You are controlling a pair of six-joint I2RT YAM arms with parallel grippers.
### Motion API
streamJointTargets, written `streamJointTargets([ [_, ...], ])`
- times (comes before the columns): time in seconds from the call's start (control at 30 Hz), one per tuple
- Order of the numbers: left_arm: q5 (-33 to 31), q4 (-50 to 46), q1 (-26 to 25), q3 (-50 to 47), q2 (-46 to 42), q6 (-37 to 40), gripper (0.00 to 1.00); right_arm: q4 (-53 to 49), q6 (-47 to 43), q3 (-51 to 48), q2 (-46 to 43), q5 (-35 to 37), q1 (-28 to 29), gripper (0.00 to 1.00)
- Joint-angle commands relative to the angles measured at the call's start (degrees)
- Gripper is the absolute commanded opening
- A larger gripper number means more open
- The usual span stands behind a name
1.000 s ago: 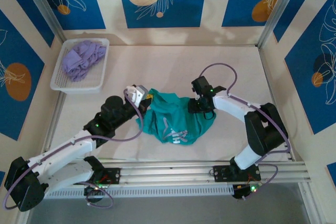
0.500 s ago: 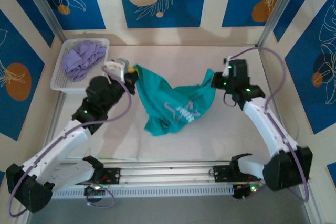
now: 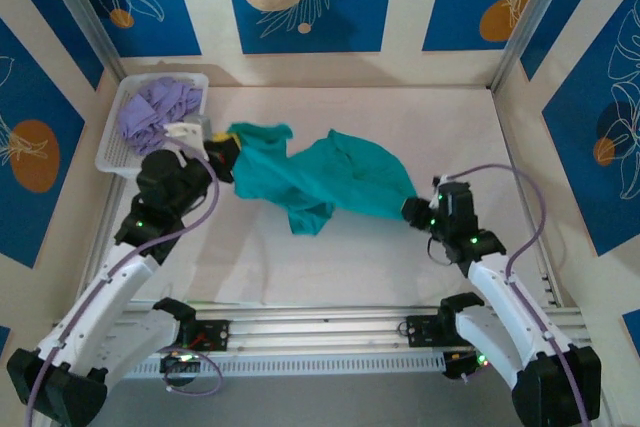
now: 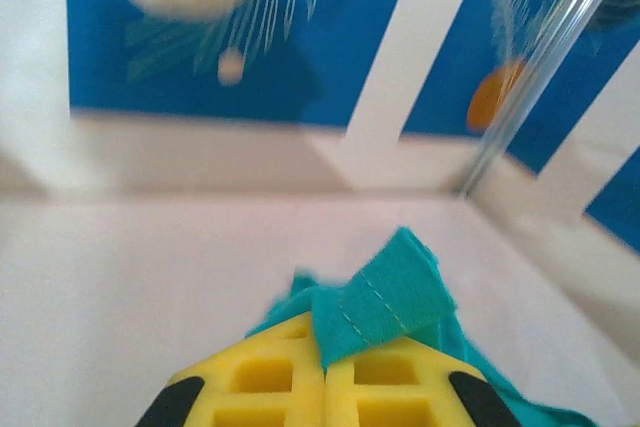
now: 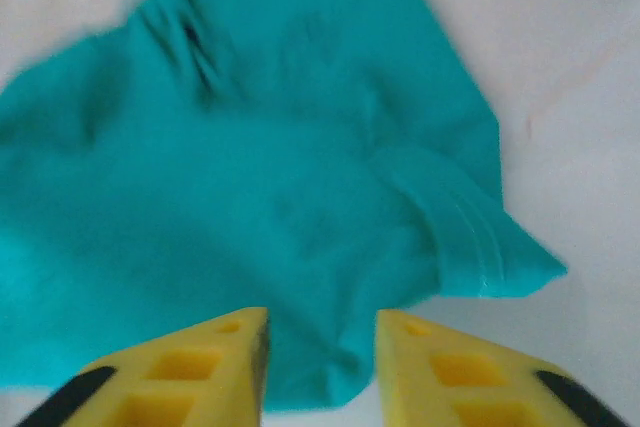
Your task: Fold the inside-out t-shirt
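T-shirt (image 3: pixel 330 179) stretched — left claw (image 4: pixel 323 362) pinching its hem, right claw (image 5: pixel 320 337) spread at edge.

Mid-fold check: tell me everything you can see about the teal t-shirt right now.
The teal t-shirt looks like soft cotton knit. It is crumpled and stretched in a loose band across the table from upper left to lower right, with one flap drooping toward the near edge. A stitched hem strip is clamped in the shut left gripper. Its other end, including a hemmed sleeve, lies spread under the right gripper, whose jaws stand apart above it.
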Motion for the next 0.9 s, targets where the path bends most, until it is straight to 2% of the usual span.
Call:
streamJointTargets([
  [0.0,3.6,-4.8,0.7,-5.1,-2.3,-4.2,0.0,-0.3,2.4,0.7,-0.8,2.1,4.7,0.43],
  [0.1,3.0,-5.1,0.7,-9.0,-4.2,-6.0,0.0,0.7,-0.9,4.1,3.5,3.8,7.8,0.47],
  [0.23,2.2,-5.4,0.7,-10.6,-4.2,-6.4,0.0,2.4,-6.3,11.9,17.1,4.6,10.1,0.49],
  [0.43,2.0,-5.1,0.7,-11.4,-4.1,-5.7,0.0,0.4,-16.2,27.7,39.3,3.1,10.1,0.52],
  [0.63,2.1,-4.6,0.7,-11.5,-4.0,-5.2,0.0,-5.0,-19.3,41.0,55.6,-1.2,7.3,0.54],
  [0.73,2.5,-4.0,0.7,-11.7,-3.9,-5.3,0.0,-6.0,-19.6,43.5,59.3,-3.4,6.8,0.48],
  [0.87,2.5,-3.5,0.7,-11.8,-3.2,-5.0,0.0,-4.9,-19.2,43.5,59.0,-5.2,7.0,0.24],
])
